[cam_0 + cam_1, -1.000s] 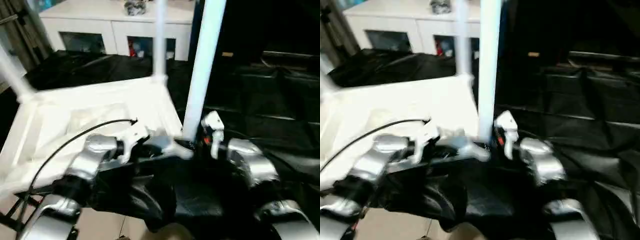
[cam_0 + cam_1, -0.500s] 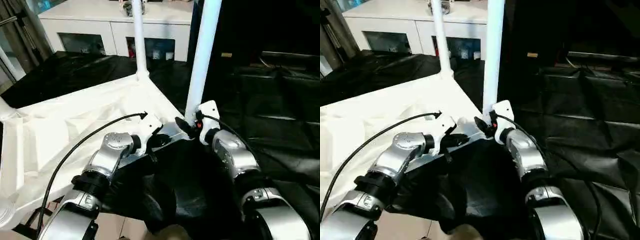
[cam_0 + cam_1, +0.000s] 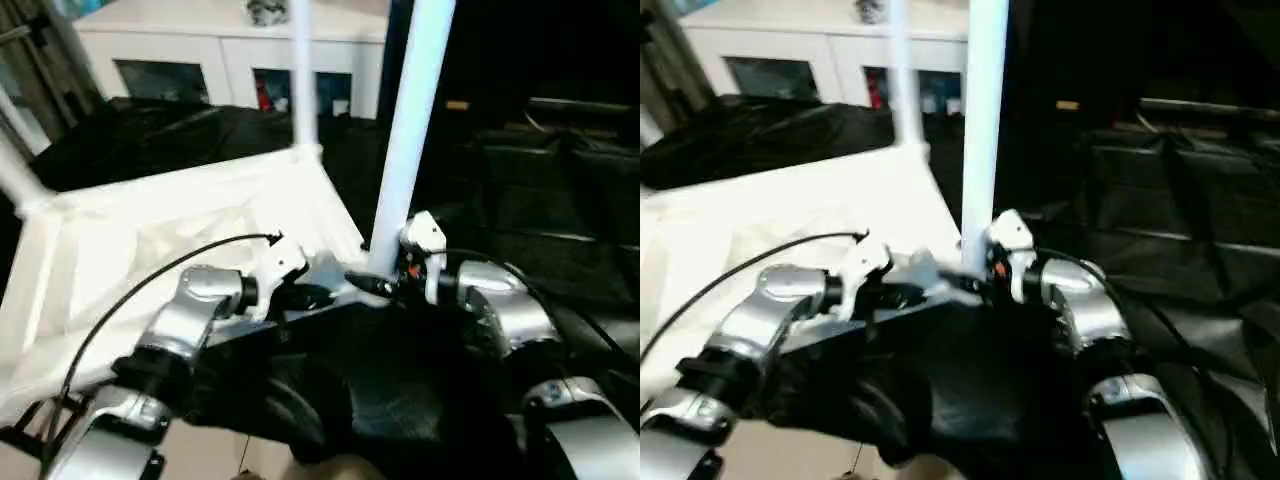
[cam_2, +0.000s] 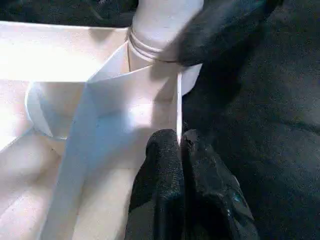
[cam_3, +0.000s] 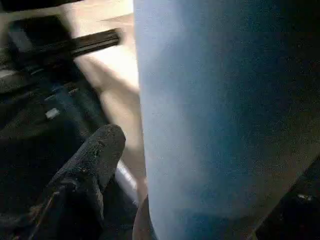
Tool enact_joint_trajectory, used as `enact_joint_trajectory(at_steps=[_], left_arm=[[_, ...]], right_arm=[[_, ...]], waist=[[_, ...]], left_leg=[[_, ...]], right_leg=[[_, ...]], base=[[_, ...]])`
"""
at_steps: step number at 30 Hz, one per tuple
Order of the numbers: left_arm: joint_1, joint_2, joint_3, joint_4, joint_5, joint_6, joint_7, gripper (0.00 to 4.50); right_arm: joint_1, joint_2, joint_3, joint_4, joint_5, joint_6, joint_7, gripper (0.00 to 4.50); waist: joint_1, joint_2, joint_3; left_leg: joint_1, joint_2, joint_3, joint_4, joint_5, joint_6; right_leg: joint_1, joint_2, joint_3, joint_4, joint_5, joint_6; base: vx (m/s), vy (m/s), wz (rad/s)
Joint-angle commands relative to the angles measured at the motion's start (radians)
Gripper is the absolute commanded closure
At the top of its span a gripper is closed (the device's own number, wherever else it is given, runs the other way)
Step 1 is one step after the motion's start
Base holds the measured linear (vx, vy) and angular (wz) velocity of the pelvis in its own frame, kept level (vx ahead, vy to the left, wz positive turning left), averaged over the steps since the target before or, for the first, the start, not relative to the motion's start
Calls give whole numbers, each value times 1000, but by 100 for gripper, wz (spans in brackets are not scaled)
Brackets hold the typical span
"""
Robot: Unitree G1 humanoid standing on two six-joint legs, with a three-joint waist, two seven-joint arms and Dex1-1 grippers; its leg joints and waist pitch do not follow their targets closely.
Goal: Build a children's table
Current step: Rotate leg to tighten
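Gripping tabletop (image 4: 125,120) rim: left tool (image 4: 181,150), pinched tight.

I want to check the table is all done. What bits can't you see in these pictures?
- Nearest leg: its top is cut off by the head views' upper edge.
- Fourth leg: the tabletop runs off the left edge of the head views, so that corner is cut off.
- Right gripper: in the right wrist view the leg covers its far finger, so a grip cannot be judged.
- Items behind the cabinet glass: too blurred.
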Motion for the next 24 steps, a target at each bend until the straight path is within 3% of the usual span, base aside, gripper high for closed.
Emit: enact_joint_trajectory(at_steps=[1,10,24], left_arm=[[-9,4,-10,-33,-25,-22,-34,450],[4,67,-11,-43,-51,-37,-138,450],[26,67,-18,-64,-61,-26,-149,450]], right_arm=[[29,4,78,-22,3,21,118,102],[76,-55,117,-103,15,55,242,102],[95,-53,122,-130,23,81,240,213]], waist=[[4,-4,-60],[14,-5,-62],[18,-7,-62]], left_leg=[[5,17,8,-64,-244,79],[6,16,8,-63,-226,71],[5,16,8,-63,-216,65]], right_leg=[[52,-34,25,-69,-150,-283],[52,-34,26,-65,-117,-285],[53,-35,26,-65,-129,-277]], base=[[0,0,0],[0,0,0],[0,0,0]])
